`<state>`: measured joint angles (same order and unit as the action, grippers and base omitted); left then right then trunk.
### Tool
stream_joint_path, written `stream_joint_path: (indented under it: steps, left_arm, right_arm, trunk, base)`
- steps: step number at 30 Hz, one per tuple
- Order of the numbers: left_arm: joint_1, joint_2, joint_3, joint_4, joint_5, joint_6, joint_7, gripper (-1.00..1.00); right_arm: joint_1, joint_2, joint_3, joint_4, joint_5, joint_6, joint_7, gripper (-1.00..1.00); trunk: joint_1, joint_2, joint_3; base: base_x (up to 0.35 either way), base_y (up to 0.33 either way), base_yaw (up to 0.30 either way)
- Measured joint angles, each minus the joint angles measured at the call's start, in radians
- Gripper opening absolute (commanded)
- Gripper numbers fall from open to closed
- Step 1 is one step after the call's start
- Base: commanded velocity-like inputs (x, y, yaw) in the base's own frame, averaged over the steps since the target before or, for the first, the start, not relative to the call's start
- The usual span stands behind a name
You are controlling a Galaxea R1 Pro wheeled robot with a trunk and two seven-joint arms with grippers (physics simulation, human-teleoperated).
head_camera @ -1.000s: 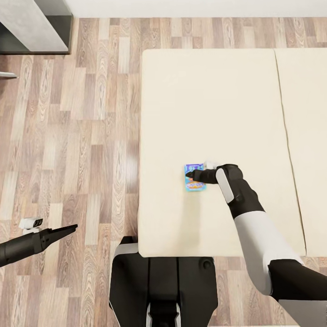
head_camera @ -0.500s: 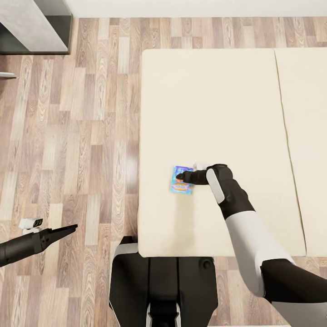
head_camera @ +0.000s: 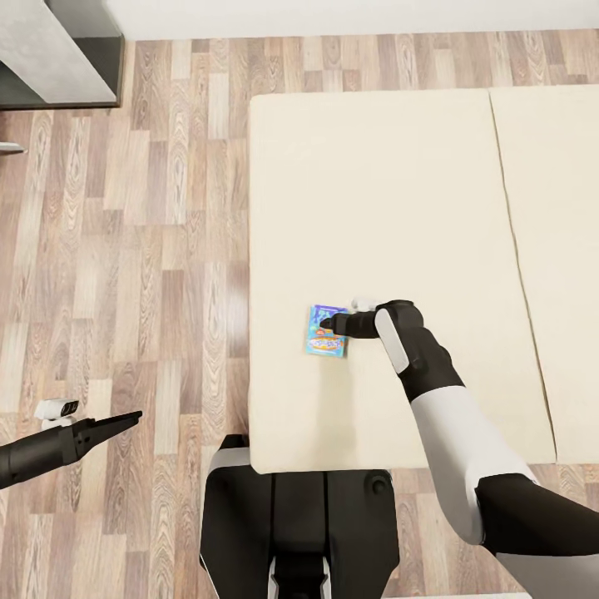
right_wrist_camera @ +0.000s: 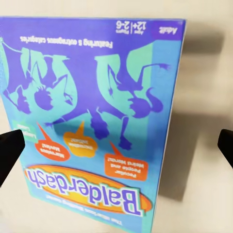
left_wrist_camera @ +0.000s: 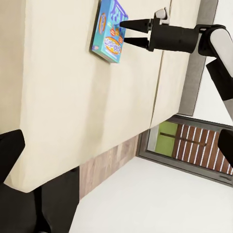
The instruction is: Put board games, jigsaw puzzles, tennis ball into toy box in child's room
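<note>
On the bed: mattress (head_camera: 399, 208) is taking up most of the head view, wood-plank floor (head_camera: 125, 249) lying to its left; robot base is standing at the bed's near edge.
Task progress: judging early for this item. One blue board game (head_camera: 326, 331) is lying flat on the bed, near its near-left corner, not yet lifted. Toy box, worktop and the other toys are not among what these views are showing, so their status cannot be logged.
Remaining (judgement): grasp this game, carry it to the toy box, then deal with whatever else is outstanding.
Right arm: reaching across the mattress, right gripper (head_camera: 327, 323) sitting low over the game's upper right part.
Right jaws: standing open at a moderate spread; in the left wrist view the two fingers (left_wrist_camera: 130, 23) are showing a gap, tips over the box's edge (left_wrist_camera: 110, 30). Contact cannot be told.
Game versus jaws: in the right wrist view the box (right_wrist_camera: 97, 111), lettered "Balderdash", is lying between the two dark tips, not clamped.
Left gripper (head_camera: 133, 415): hanging over the floor, well apart from the bed; jaws reading as wide open, holding nothing.
</note>
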<state>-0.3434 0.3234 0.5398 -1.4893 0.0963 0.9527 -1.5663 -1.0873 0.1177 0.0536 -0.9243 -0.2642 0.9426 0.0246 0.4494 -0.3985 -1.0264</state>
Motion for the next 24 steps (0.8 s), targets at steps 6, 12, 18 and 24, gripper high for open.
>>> stream_joint_path:
  steps: [6,12,18,24]
  left_arm:
    - [0.0,0.0,0.0,0.0,0.0,0.0,0.0,1.0]
    - [0.0,0.0,0.0,0.0,0.0,0.0,0.0,1.0]
    - [0.0,0.0,0.0,0.0,0.0,0.0,0.0,1.0]
    - [0.0,0.0,0.0,0.0,0.0,0.0,0.0,1.0]
  right_arm:
    - [0.001,0.007,0.0,0.0,-0.001,-0.001,0.001,1.0]
    - [0.001,0.029,0.001,0.004,0.0,-0.002,-0.002,1.0]
    - [0.002,0.043,0.002,0.007,0.003,-0.004,-0.005,1.0]
    - [0.001,0.046,0.002,0.008,0.003,-0.005,-0.005,1.0]
  trunk:
    - [0.0,0.0,0.0]
    - [0.0,0.0,0.0]
    - [0.0,0.0,0.0]
    - [0.0,0.0,0.0]
  base:
    - [0.0,0.0,-0.003]
    - [0.0,0.0,0.0]
    - [0.0,0.0,0.008]
    - [0.0,0.0,0.116]
